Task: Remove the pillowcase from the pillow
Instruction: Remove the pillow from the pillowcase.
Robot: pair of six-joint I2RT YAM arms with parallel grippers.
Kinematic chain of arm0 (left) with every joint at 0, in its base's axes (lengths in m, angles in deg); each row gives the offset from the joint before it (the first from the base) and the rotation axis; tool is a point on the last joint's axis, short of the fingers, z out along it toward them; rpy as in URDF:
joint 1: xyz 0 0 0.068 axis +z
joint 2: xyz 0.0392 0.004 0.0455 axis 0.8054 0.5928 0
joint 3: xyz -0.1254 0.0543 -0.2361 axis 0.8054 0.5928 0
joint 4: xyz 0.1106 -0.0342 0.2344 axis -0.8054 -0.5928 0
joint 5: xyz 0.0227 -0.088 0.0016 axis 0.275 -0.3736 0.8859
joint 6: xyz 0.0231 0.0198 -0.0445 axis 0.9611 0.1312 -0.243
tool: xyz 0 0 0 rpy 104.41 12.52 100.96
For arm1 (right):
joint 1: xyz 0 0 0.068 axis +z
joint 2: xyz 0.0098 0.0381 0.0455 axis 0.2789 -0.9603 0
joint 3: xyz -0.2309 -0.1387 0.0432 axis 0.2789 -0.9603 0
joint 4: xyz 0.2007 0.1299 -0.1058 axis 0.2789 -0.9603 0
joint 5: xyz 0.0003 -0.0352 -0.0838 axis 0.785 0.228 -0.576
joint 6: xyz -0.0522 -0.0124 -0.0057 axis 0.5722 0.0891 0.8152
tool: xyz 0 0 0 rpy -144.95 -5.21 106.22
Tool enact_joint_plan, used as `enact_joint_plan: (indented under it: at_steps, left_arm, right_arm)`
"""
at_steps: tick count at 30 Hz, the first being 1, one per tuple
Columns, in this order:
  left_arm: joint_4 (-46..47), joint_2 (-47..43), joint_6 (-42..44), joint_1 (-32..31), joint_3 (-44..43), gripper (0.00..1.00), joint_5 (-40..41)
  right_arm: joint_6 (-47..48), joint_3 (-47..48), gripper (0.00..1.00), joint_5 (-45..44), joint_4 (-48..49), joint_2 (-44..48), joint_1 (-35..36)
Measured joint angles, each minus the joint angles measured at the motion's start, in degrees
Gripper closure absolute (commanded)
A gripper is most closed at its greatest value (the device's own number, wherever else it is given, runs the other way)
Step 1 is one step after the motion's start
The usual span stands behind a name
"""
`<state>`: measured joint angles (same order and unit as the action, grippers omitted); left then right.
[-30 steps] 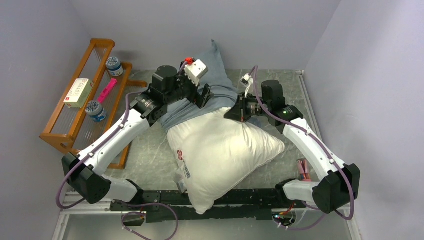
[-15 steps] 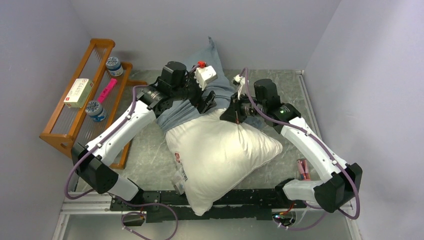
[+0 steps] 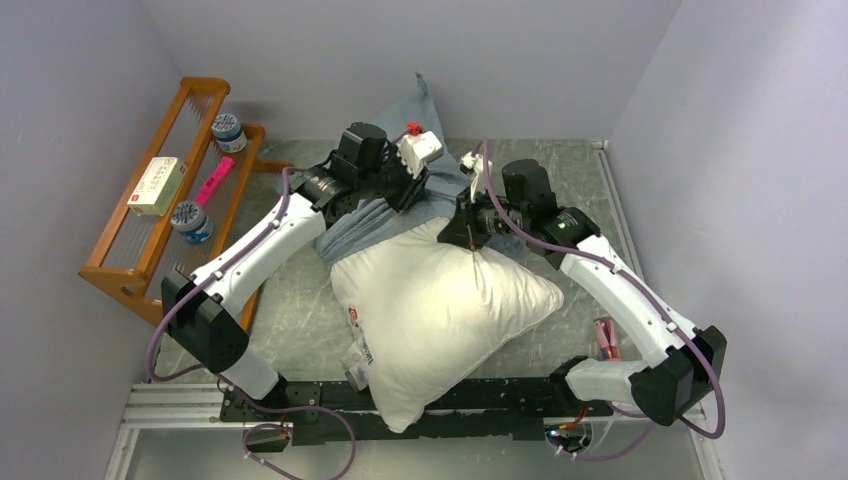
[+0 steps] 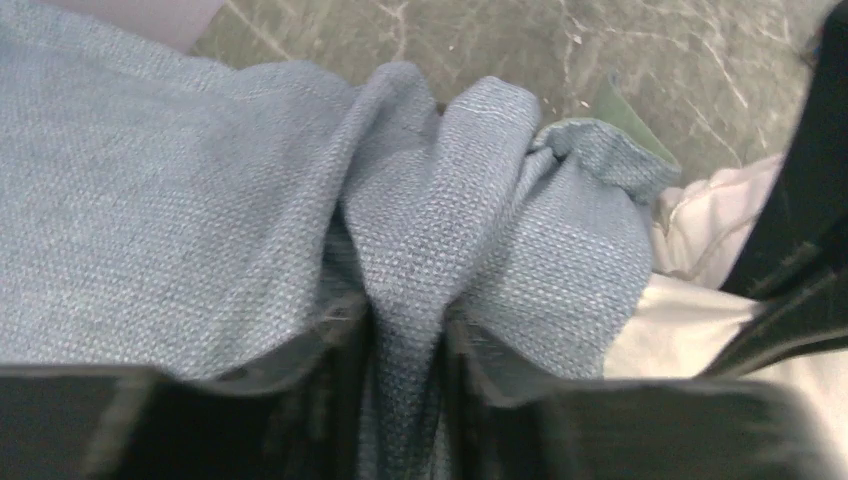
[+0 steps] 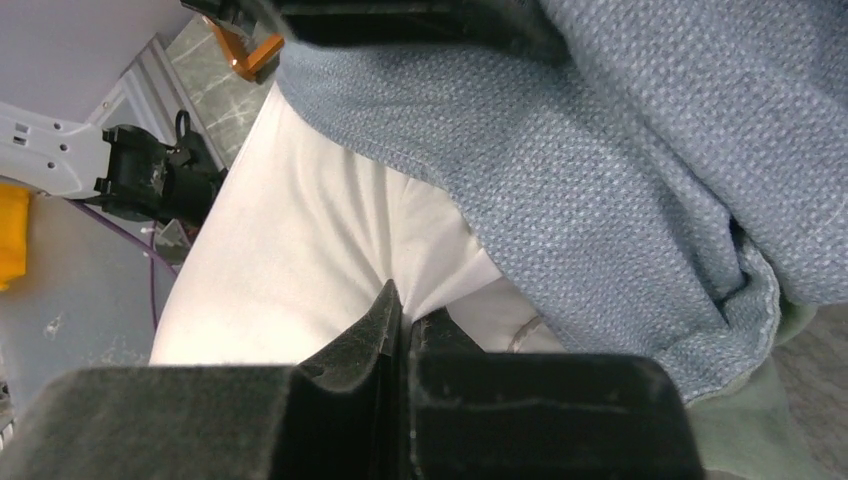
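Note:
The white pillow (image 3: 440, 300) lies in the middle of the table, its far end still inside the grey-blue pillowcase (image 3: 352, 232), which bunches up toward the back wall. My left gripper (image 3: 408, 192) sits over that bunched cloth. In the left wrist view its fingers (image 4: 405, 322) pinch a raised fold of the pillowcase (image 4: 150, 180), with the pillow (image 4: 690, 330) showing at the right. My right gripper (image 3: 468, 234) is at the pillow's far edge. In the right wrist view it (image 5: 400, 302) is shut on a pinch of the pillow's (image 5: 290, 250) white fabric, just below the pillowcase (image 5: 620, 150) hem.
A wooden rack (image 3: 118, 275) stands at the left with two jars (image 3: 190, 221), a box (image 3: 158, 186) and a pink item (image 3: 213, 181). A small pink object (image 3: 606, 340) lies by the right arm. Walls close in on three sides.
The left arm swung further right over the pillowcase and its jaws closed from wide open onto a fold. The right gripper drifted slightly left, still gripping the pillow.

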<state>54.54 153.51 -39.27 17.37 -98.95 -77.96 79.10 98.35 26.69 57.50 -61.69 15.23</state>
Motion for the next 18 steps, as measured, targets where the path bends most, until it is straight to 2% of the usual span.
enact_joint_plan:
  at_steps: [3,4,18]
  left_arm:
    - [0.48,0.0,-0.31,-0.09,0.02,0.93,2.71]
    - [0.66,0.0,-0.5,-0.11,0.0,0.95,3.69]
    - [3.15,0.0,-4.46,-0.26,-0.42,0.95,16.57]
  right_arm:
    - [0.24,-0.02,1.0,-0.39,-0.17,0.39,0.17]
    - [0.39,0.0,1.0,-0.55,-0.35,0.63,0.26]
    - [1.05,-1.18,1.0,-6.56,-0.9,7.21,1.31]
